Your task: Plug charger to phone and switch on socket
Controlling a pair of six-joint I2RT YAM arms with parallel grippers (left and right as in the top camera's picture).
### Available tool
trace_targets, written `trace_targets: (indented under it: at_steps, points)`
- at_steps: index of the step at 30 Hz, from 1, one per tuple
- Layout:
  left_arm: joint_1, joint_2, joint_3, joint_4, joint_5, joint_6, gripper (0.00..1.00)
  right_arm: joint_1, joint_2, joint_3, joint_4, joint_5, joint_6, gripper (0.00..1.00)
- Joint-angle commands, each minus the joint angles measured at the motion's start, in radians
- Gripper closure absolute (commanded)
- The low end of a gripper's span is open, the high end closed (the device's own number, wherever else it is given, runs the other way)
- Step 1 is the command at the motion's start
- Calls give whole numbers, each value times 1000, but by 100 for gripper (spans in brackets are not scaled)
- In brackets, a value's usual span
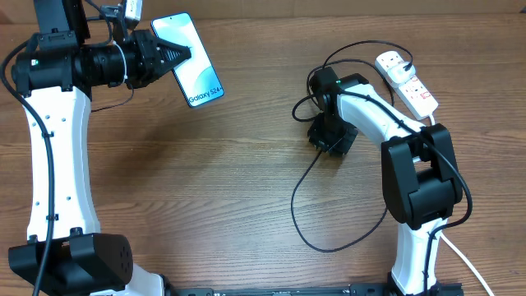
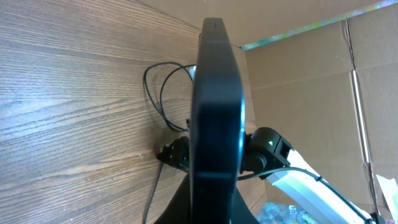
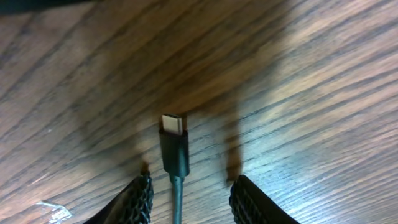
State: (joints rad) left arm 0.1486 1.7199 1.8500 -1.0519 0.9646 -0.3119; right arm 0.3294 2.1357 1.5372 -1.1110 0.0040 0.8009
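Table (image 1: 205, 185) woodgrain, wall (image 2: 298, 81) cardboard; left pincer (image 1: 186, 56) clenching phone (image 1: 202, 79), right pincer (image 3: 193, 190) released astride charger (image 3: 174, 149).

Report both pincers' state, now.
Left pincer: shut on phone.
Right pincer: open, straddling charger tip, not gripping.

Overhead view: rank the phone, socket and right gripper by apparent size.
1. phone, though it is raised nearer the camera.
2-3. socket and right gripper look alike: socket longer, gripper wider; unranked.
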Motion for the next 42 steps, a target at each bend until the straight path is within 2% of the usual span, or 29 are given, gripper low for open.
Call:
trace_targets:
  at_steps: [1, 3, 11, 15, 27, 31, 38, 42]
  points:
    - [2, -13, 4, 2, 20, -3, 96, -19, 21, 0, 2, -15, -21, 63]
    - [2, -13, 4, 2, 20, -3, 96, -26, 21, 0, 3, -47, -37, 69]
    - [2, -13, 4, 1, 20, -3, 96, -29, 21, -40, 49, -58, -50, 69]
    - [2, -13, 4, -7, 20, -3, 96, -29, 21, -46, 52, -60, -50, 78]
    - [2, -13, 4, -10, 19, -3, 96, -29, 21, -46, 60, -57, -50, 86]
    - [2, -13, 4, -10, 20, -3, 96, -29, 21, -46, 60, -58, -51, 96]
    - [2, -13, 4, -10, 20, -3, 96, -32, 21, -35, 70, -78, -90, 96]
    - [2, -13, 4, -10, 26, -3, 96, -49, 18, 2, 66, -186, -159, 96]
